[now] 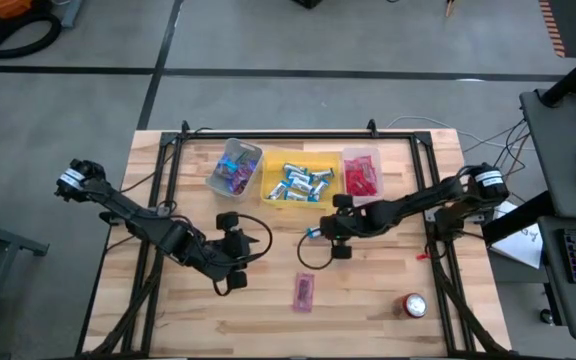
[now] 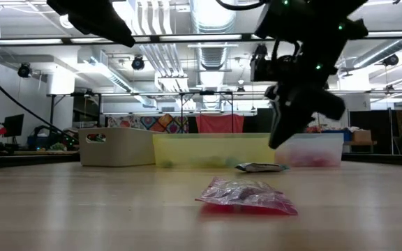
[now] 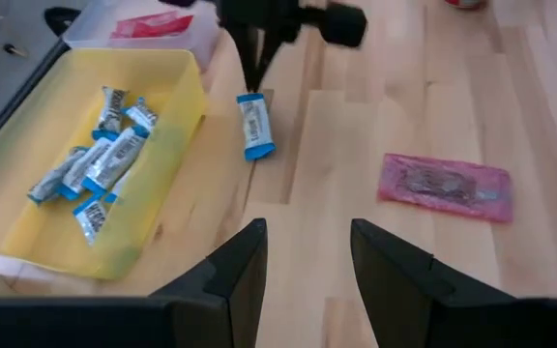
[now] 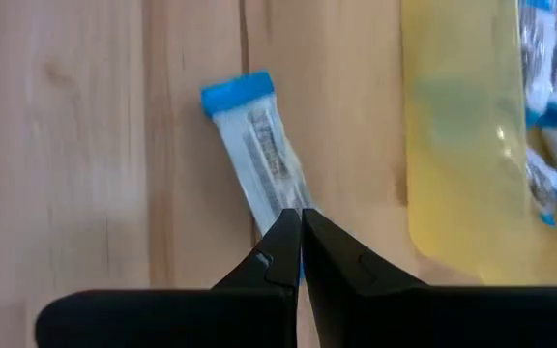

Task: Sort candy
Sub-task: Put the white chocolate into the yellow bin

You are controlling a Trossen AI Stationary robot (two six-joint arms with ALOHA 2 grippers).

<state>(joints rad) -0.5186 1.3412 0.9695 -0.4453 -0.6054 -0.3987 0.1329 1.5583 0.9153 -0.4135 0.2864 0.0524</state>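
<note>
Right gripper was shut and empty just above one end of a blue-and-white candy lying on the table just beside the yellow bin, a pink candy lay nearer the front edge, left gripper hung open, empty.

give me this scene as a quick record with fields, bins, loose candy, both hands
bins: grey plastic bin with mixed blue-purple candy; yellow plastic bin with blue-and-white candy; clear plastic bin with red candy
loose candy: blue-and-white wrapped piece on the wooden table beside the yellow bin; pink wrapped piece nearer the front
right hand: shut, tips just above the blue-and-white piece's end
left hand: open, empty
other: round red and silver can
</note>
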